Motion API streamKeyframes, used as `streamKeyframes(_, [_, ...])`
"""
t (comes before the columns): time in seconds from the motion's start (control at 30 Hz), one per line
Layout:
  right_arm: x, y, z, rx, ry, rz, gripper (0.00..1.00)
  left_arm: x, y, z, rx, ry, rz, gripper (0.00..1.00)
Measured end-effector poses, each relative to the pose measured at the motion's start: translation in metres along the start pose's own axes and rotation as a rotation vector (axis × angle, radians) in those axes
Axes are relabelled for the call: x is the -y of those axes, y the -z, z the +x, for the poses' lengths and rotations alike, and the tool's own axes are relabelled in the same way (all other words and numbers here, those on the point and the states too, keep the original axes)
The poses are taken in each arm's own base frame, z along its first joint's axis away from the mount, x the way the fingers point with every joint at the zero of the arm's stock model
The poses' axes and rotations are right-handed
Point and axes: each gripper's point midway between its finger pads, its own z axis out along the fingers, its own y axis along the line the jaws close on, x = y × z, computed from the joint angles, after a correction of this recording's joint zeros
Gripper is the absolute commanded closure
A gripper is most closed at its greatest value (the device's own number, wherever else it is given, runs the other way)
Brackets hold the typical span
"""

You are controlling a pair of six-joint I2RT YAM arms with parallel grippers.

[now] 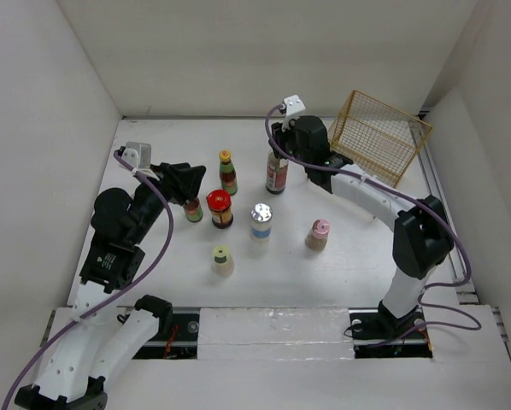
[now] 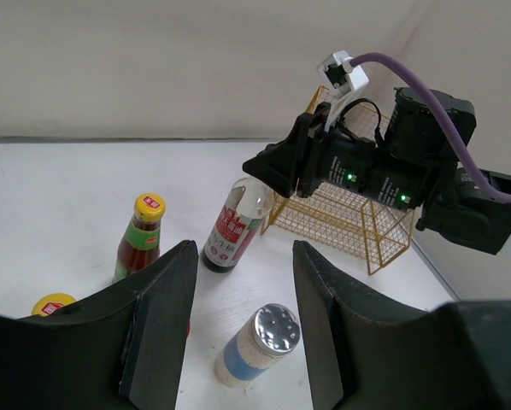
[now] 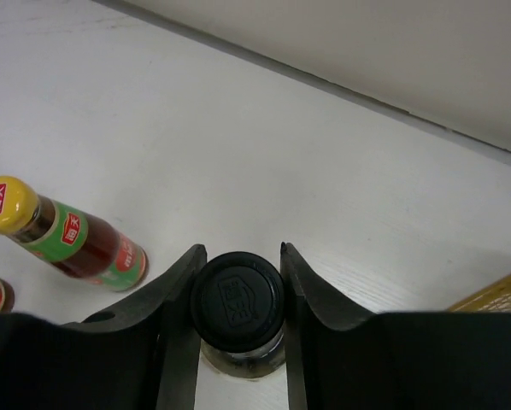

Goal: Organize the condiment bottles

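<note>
1. Labels first. The black-capped bottle (image 2: 234, 231) has a red and white label, but the characters are too small for me to read. Its cap has an embossed mark on top. The yellow-capped bottle (image 3: 67, 235) has a red patch with white characters on the cap and a green label with another red patch.
2. The right gripper (image 3: 241, 249) is closed in on the black cap, with 1 finger touching each side. That bottle stands upright on the table (image 1: 358, 256) at the back of the group, near the wire basket (image 1: 379, 137).
3. The left gripper (image 2: 243, 248) is part open with nothing in it. It hangs over the striped bottle (image 1: 193, 209) at the left of the group.
4. The other 4 are upright and apart. The red-lidded jar (image 1: 220, 207) is just beside the striped bottle, and the silver-topped shaker (image 1: 261, 220) is to its right. The pink-capped bottle (image 1: 318, 234) is farther right, and the yellow-green-capped jar (image 1: 222, 260) is nearest the arms.
</note>
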Motion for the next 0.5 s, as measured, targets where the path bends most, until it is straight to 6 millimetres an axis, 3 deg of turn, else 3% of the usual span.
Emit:
streamKeyframes(0.07, [0.000, -0.003, -0.001, 0.009, -0.001, 0.003, 0.89, 0.000, 0.000, 0.000, 0.000, 0.002, 0.000, 0.56])
streamKeyframes(0.17, [0.000, -0.004, -0.002, 0.014, -0.005, 0.002, 0.99, 0.000, 0.000, 0.000, 0.000, 0.003, 0.000, 0.55])
streamKeyframes(0.37, [0.006, 0.003, -0.013, 0.003, -0.037, 0.001, 1.00, 0.001, 0.000, 0.000, -0.002, 0.004, 0.004, 0.55])
streamKeyframes(0.43, [0.011, 0.009, -0.031, 0.015, -0.050, 0.005, 1.00, 0.001, 0.000, 0.000, -0.002, 0.004, 0.004, 0.55])
streamKeyframes(0.5, [0.020, 0.017, -0.067, 0.058, -0.062, 0.017, 1.00, 0.001, 0.001, -0.001, 0.002, 0.003, 0.005, 0.55])
